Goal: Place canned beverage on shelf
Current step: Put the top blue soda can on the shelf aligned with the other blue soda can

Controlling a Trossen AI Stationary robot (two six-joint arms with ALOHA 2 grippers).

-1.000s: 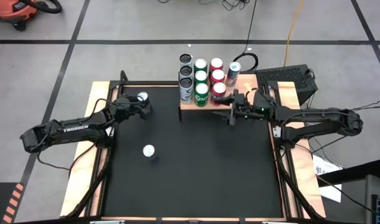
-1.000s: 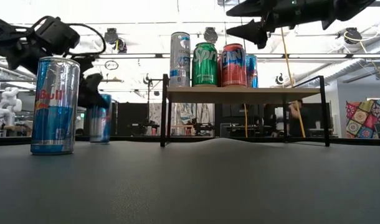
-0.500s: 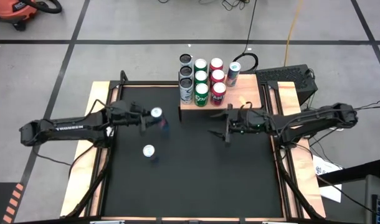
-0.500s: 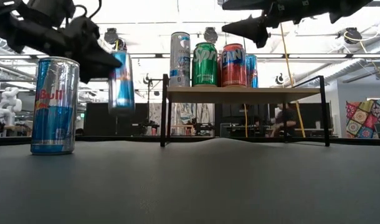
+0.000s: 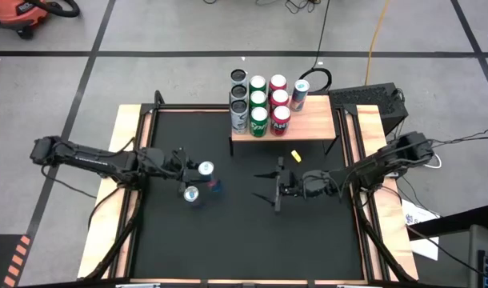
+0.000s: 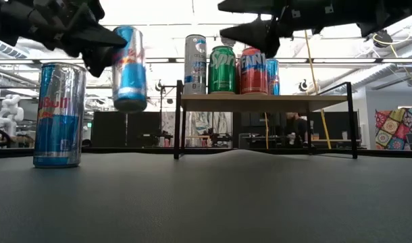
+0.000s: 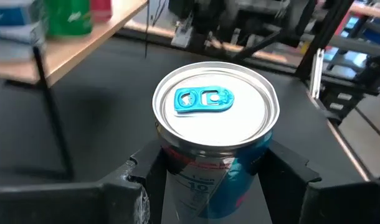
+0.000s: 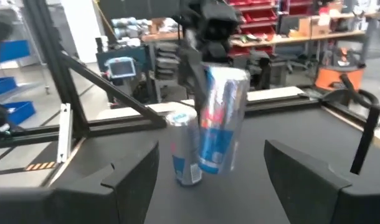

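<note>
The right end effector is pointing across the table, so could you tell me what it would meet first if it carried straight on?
Probably the tall blue-and-silver drink can held off the table in the left end effector. The right end effector is open and faces it directly, though their relative heights are hard to judge.

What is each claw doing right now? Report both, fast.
Left claw: closed on the blue can, lifted off the table.
Right claw: open, empty.

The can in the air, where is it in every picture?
High view: the lifted can, left of middle.
Low view: upper left, off the table.
Left wrist view: center, in the left hand.
Right wrist view: center.
Shared landmark: the standing can beside it.
</note>
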